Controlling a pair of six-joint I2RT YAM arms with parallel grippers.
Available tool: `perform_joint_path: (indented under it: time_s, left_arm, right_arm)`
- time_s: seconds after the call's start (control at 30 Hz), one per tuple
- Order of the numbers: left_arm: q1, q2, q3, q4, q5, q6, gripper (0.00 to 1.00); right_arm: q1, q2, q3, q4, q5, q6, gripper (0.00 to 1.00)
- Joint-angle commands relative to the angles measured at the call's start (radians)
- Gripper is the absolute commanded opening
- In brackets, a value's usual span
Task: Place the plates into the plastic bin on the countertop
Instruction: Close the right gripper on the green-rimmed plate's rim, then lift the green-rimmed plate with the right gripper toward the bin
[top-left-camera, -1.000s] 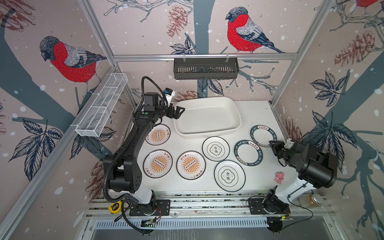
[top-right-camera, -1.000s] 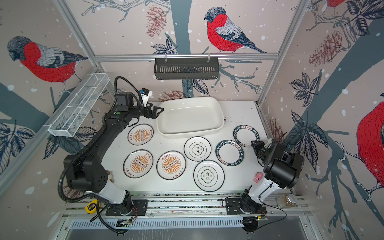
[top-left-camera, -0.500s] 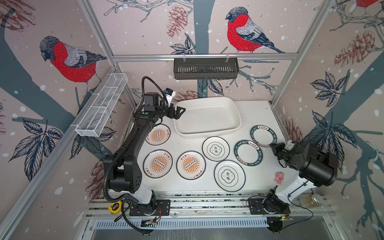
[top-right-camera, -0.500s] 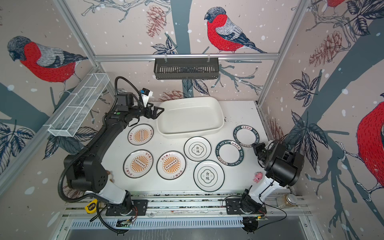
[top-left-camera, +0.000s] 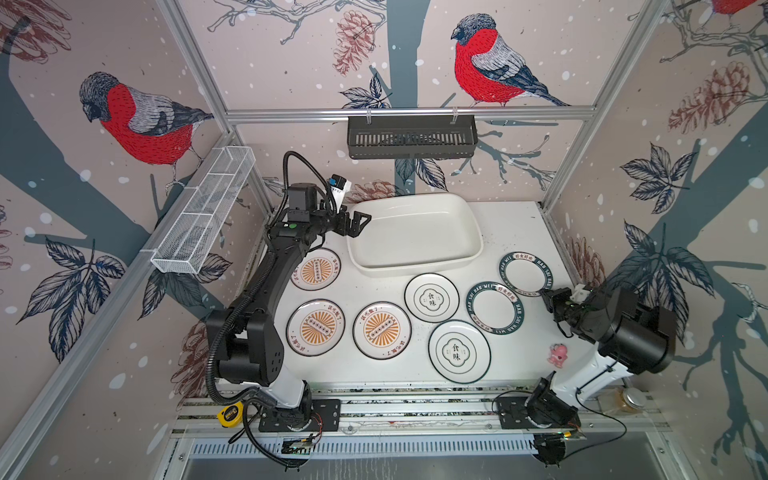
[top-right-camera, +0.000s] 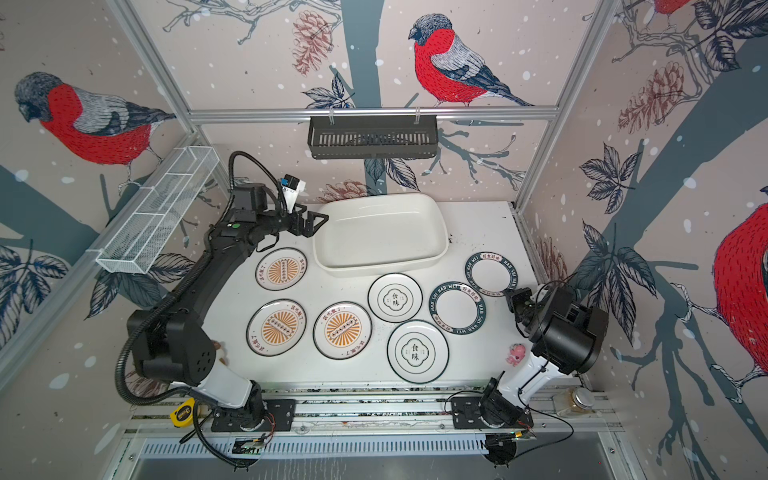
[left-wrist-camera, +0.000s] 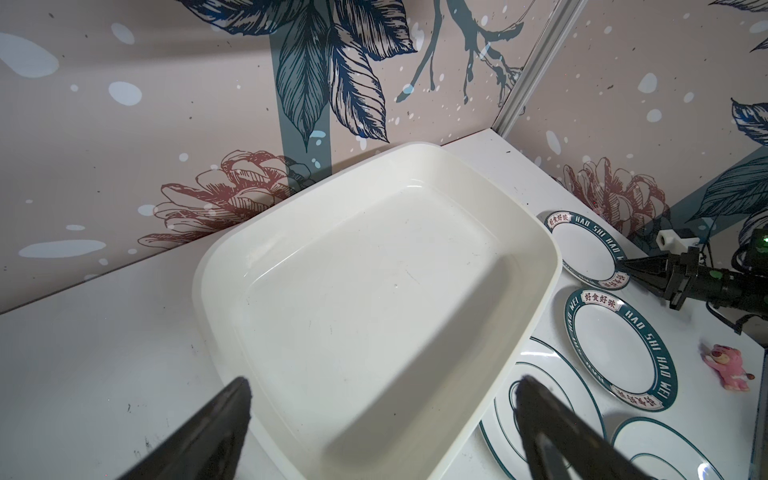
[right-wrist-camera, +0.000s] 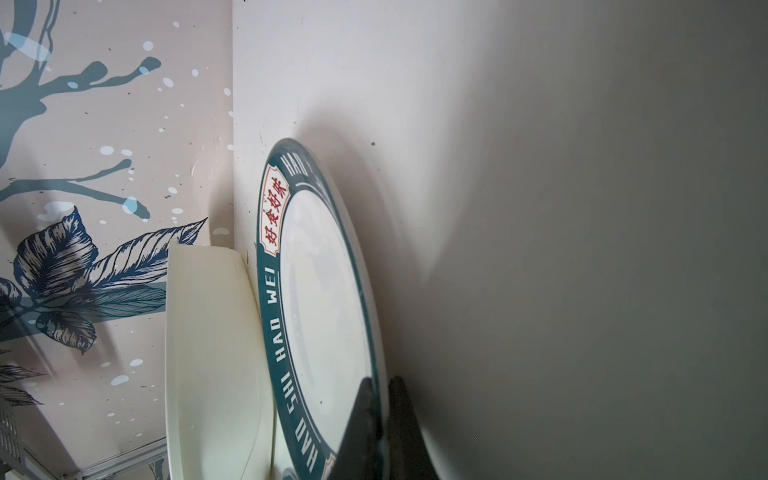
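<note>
Since all seven plates lie on the desk (top-left-camera: 509, 226) and the bin (top-left-camera: 411, 235) holds nothing, I judge the job to be at its very start, the first pickup. The right arm (top-left-camera: 611, 324) reaches in low from the desk's right side. The right jaws are clamped on the near-right rim of the teal plate (top-left-camera: 524, 272) farthest to the right. In the right wrist view one finger (right-wrist-camera: 359, 436) lies over the lettered ring and its mate sits under the rim.

That plate sits face up just beside the bin's right end, with another teal plate (top-left-camera: 494, 307) just beside it on the near side. Whether its gripped edge has left the desk I cannot tell. Being round, it has no long axis. One red-lettered label on its ring faces the back wall.

The bin's long axis runs roughly side to side across the desk. The left arm (top-left-camera: 266, 282) holds the left jaws wide apart and empty over the bin's left end.

Next the plate must probably rise enough to clear the bin's flared wall, travel left and back, then go down flat. Held at a single rim point, it may droop or slip, and dragging it could nudge its neighbour.
</note>
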Motion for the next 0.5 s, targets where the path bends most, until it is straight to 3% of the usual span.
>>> perform_joint_path:
  time_s: [0.0,0.47]
  left_arm:
    - [-0.002,0.000,0.022,-0.012,0.002,-0.005,0.98]
    - [-0.002,0.017,0.102,-0.068,-0.020,-0.054,0.97]
  right_arm:
    - [-0.009,-0.017,-0.008,0.041,0.025,0.057,0.02]
    - [-0.005,-0.111,0.018,0.048,0.004,0.106,0.01]
